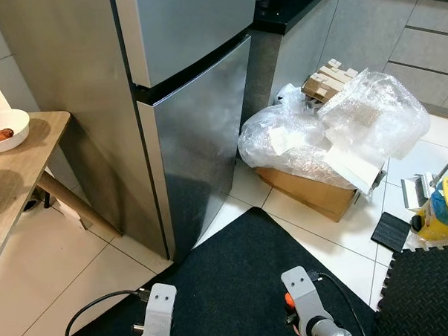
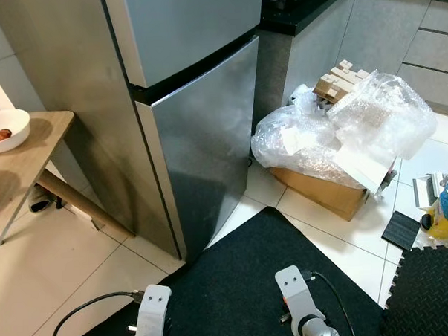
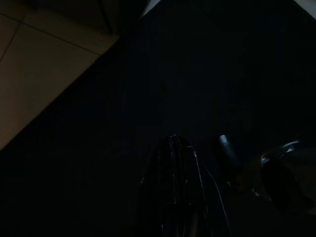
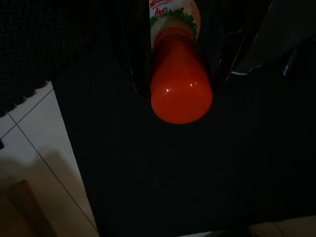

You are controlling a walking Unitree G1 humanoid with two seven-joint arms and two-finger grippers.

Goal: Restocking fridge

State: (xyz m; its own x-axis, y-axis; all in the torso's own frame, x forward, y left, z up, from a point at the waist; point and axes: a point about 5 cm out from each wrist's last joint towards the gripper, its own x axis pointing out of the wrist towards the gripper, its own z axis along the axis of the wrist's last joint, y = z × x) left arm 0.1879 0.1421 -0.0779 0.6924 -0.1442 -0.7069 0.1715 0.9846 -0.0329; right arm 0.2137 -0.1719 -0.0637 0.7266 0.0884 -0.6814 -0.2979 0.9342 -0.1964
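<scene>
Glossy orange bottle (image 4: 180, 94) (rounded end)

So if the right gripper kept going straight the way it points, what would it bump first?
Probably the black floor mat. The right gripper, shut on an orange bottle, points down at it, so the bottle's end would likely touch first. Depth is hard to judge.

One fridge (image 1: 191, 102); two white bowls (image 1: 3, 129) (on the wooden table (image 1: 30, 165) left of it); one cardboard box (image 1: 314, 190); one orange bottle (image 4: 180, 84).
</scene>
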